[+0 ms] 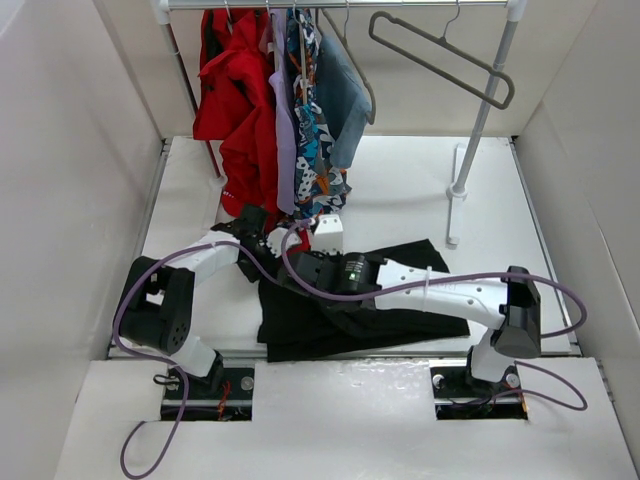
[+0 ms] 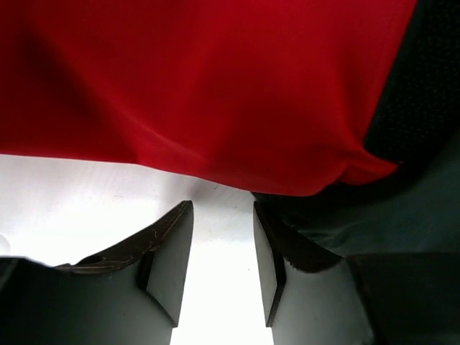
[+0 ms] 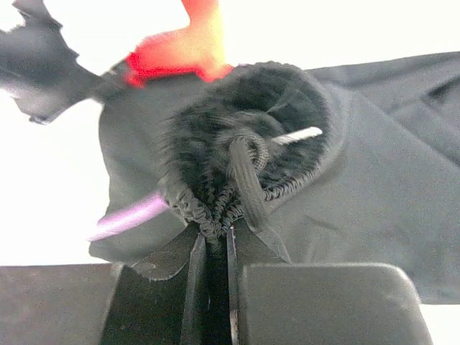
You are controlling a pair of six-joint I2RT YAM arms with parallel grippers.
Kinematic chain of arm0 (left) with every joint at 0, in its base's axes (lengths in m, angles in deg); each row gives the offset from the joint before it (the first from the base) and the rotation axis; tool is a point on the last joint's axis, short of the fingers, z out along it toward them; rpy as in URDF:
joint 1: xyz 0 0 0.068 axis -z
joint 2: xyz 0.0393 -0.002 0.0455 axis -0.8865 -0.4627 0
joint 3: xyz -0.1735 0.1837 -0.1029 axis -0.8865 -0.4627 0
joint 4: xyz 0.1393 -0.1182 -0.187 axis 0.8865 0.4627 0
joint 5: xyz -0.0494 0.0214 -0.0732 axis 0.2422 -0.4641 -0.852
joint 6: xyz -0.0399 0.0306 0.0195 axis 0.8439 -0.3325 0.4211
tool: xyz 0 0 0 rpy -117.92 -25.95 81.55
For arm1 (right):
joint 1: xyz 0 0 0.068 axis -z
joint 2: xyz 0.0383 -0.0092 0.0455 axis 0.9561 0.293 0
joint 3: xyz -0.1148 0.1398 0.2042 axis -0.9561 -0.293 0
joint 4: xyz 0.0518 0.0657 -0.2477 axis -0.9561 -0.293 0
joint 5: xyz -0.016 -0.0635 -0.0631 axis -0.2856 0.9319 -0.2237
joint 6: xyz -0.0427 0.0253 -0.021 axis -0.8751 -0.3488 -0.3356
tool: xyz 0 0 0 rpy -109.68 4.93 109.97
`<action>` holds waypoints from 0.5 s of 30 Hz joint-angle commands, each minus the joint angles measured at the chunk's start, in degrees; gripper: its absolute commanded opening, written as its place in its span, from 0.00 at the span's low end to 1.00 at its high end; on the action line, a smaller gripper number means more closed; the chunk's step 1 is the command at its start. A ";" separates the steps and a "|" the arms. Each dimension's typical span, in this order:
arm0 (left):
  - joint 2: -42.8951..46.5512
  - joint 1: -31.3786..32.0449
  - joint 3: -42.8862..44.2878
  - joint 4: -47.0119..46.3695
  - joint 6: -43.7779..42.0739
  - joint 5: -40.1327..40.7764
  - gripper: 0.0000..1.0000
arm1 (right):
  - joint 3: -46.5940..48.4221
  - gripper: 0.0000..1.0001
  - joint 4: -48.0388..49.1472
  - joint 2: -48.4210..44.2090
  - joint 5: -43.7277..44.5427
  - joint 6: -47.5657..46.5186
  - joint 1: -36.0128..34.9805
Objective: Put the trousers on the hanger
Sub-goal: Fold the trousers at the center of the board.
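Observation:
The black trousers (image 1: 370, 312) lie crumpled on the white table in the top view. My right gripper (image 3: 214, 233) is shut on their bunched elastic waistband (image 3: 237, 165), with the drawstring looped just above the jaws. My left gripper (image 2: 223, 208) hovers over bare table, its jaws apart with nothing between them. Dark fabric (image 2: 402, 212) lies just to the right of its right finger. In the top view the left gripper (image 1: 260, 228) sits under the hanging clothes, close to the right gripper (image 1: 297, 262). The grey-beige hanger (image 1: 440, 52) hangs tilted on the rail at the top right.
Red (image 1: 235, 90), lilac, patterned and blue-grey clothes (image 1: 345, 95) hang from the rail at the back left. The hem of the red garment (image 2: 215, 86) drapes right in front of my left gripper. The rail's white post (image 1: 470, 150) stands back right. A purple cable (image 3: 122, 219) crosses near the waistband.

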State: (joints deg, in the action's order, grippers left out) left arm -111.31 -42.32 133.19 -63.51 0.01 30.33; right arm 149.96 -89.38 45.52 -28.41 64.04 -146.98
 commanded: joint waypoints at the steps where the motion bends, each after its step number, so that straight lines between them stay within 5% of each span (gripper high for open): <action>1: -0.39 -0.87 -1.97 -0.11 -1.11 -2.04 0.35 | 8.12 0.00 2.68 1.09 4.60 1.16 -1.30; 8: -0.39 -3.33 -1.97 -0.11 -1.72 -3.10 0.34 | 4.98 0.00 8.82 7.15 -3.55 -3.14 -1.30; 11: -0.39 -5.79 -0.75 1.20 -1.72 -3.62 0.40 | 1.64 0.08 15.76 10.05 -10.30 -8.31 -1.30; 12: -0.39 -7.19 0.30 1.21 -1.72 -3.62 0.42 | 1.11 0.14 19.87 10.93 -12.25 -10.24 -1.30; 13: -1.00 -7.90 1.01 1.82 -1.72 -3.10 0.45 | 1.10 0.39 21.91 12.85 -14.27 -14.35 -1.30; 15: -1.70 -9.39 3.46 2.44 -0.32 -1.35 0.52 | 1.10 0.66 24.73 15.05 -20.06 -18.77 -1.30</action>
State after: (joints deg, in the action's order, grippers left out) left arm -111.62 -49.80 133.78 -63.94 -0.79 27.75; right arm 151.25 -74.80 58.75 -38.72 54.03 -147.68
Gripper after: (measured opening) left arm 0.504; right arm 0.602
